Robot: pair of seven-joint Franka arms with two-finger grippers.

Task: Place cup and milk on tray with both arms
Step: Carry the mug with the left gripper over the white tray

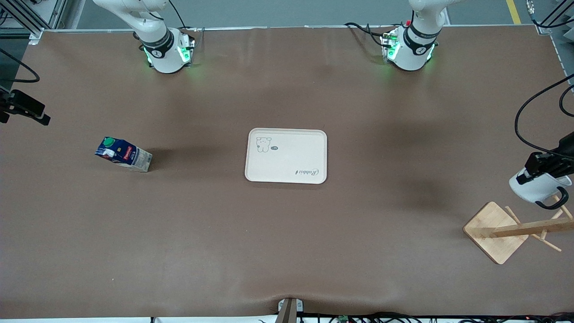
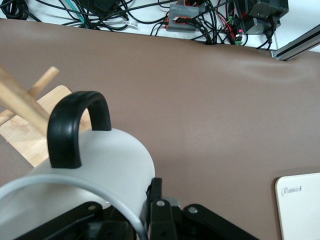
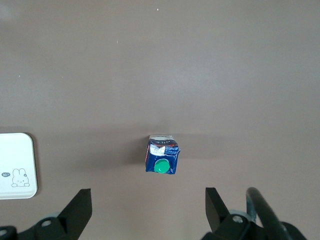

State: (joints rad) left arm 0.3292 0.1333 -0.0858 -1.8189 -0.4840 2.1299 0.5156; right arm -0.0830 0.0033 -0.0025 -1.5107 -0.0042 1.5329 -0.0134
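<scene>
The white cup (image 1: pixel 538 186) with its black handle (image 1: pixel 552 202) hangs tilted in my left gripper (image 1: pixel 533 174), over the table just above the wooden rack. In the left wrist view the cup (image 2: pixel 105 160) fills the near part, with one finger (image 2: pixel 156 192) against its wall. The milk (image 1: pixel 123 154) stands on the table toward the right arm's end. My right gripper (image 3: pixel 148 202) is open and high over the table, with the milk (image 3: pixel 162 160) below it. It shows at the left edge of the front view. The cream tray (image 1: pixel 287 155) lies empty at the table's middle.
A wooden rack with a square base (image 1: pixel 493 233) and slanted pegs stands toward the left arm's end, nearer to the front camera than the cup. A tray corner (image 3: pixel 17 172) shows in the right wrist view. Cables and boxes (image 2: pixel 200 20) line the table edge.
</scene>
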